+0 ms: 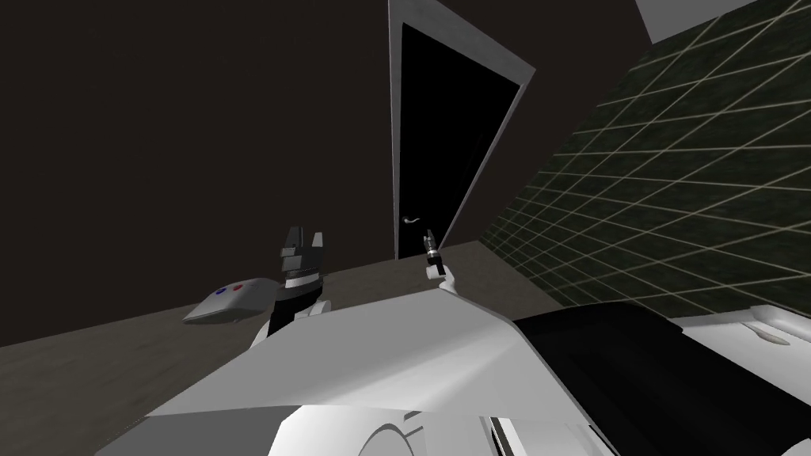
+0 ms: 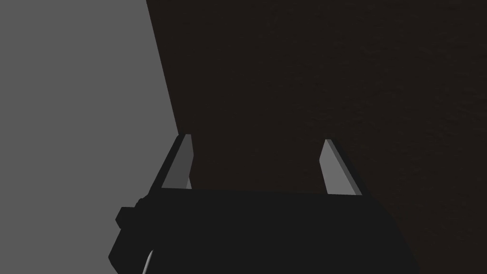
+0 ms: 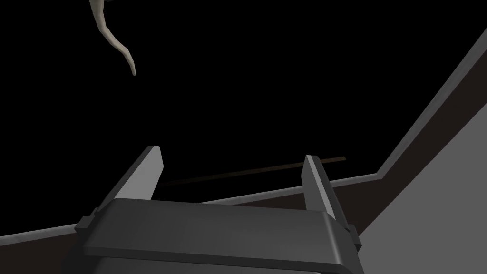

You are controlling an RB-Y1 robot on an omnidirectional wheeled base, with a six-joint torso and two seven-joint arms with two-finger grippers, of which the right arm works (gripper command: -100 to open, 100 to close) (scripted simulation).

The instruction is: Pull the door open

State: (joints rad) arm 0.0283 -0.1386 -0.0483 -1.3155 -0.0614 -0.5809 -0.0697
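Dark walls run to a black door [image 1: 443,142] set in a pale grey frame [image 1: 511,119], with a dark tiled wall [image 1: 673,174] off to one side; the door looks shut, its curved lever handle [image 1: 409,220] low on the panel, close to one edge of the frame. My right gripper [image 1: 429,240] is raised just beside that handle and a little below it, since this is the arm placed to do the pulling; its wrist view shows the two fingers [image 3: 147,176] spread wide with nothing between them, and the handle's tip lies off beyond one finger, so I judge the hand must shift across before closing. My left gripper [image 1: 303,241] hangs well apart over the floor [image 1: 119,348], near a low white device [image 1: 230,299]; its blades are spread too, holding nothing, kept out of the way.
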